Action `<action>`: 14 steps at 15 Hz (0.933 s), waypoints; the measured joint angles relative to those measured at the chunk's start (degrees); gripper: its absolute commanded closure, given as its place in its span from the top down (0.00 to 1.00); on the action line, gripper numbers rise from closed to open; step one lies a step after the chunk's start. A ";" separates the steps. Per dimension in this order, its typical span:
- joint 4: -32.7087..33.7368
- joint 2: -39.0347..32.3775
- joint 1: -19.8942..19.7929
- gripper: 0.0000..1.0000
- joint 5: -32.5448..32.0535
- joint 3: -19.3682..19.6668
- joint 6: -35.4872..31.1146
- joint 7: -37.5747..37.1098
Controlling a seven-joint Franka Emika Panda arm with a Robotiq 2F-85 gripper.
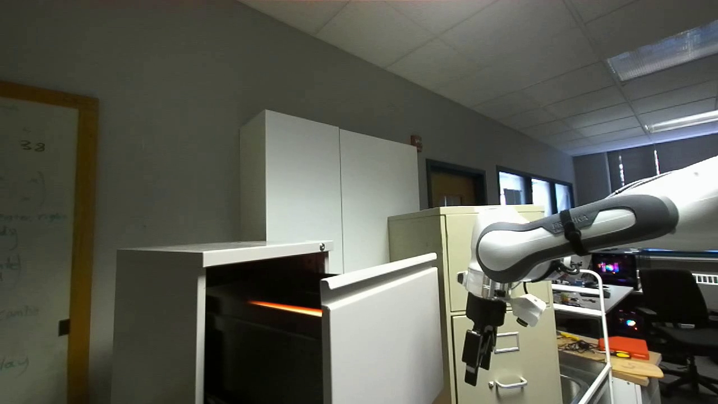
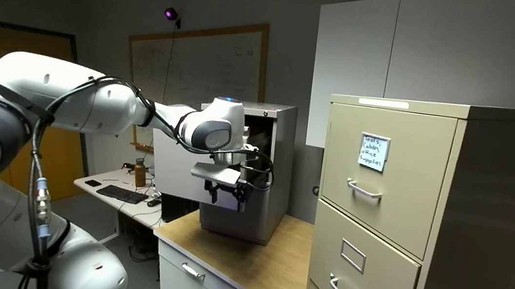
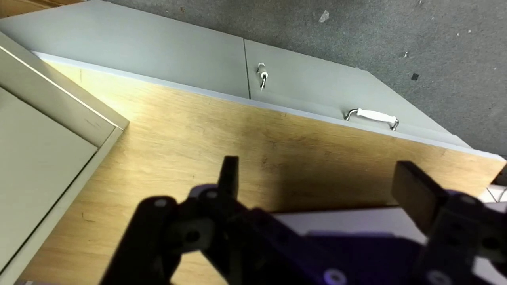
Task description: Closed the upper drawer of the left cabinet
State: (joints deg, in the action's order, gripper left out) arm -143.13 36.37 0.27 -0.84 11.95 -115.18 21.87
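My Robotiq gripper (image 3: 317,172) hangs in front of the white metal cabinet (image 1: 154,325), jaws spread, and I should push its open upper drawer (image 1: 384,331) squarely at mid-front.

Lab, office-like. Robot arm (image 2: 94,110) in both exterior views. Beige filing cabinet (image 2: 399,147) with handwritten label (image 2: 373,152): "Tools, Cables, office supplies". Wood-framed whiteboard (image 1: 39,252) bearing handwriting (image 1: 32,146). White desk (image 2: 124,179) with keyboard (image 2: 122,194); lit screen (image 1: 614,266) and black swivel chair (image 1: 676,292) in background. Tiled ceiling (image 1: 505,56), light panels (image 1: 667,50) overhead. Purple-lit device (image 2: 171,13) high near whiteboard. Dark-framed door (image 1: 457,189), row of windows (image 1: 542,194).
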 measured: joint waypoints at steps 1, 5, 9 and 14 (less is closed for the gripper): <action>0.05 0.03 0.06 1.00 0.02 -0.54 -0.25 -0.02; 0.28 0.78 0.78 0.74 0.10 -3.25 -1.57 -0.65; 0.46 2.22 1.81 0.56 0.10 -6.42 -3.54 -2.12; 1.93 2.71 3.41 0.16 0.32 -10.00 -4.95 -8.04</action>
State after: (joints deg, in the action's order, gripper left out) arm -141.20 39.08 3.68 -0.52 1.95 -120.12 13.83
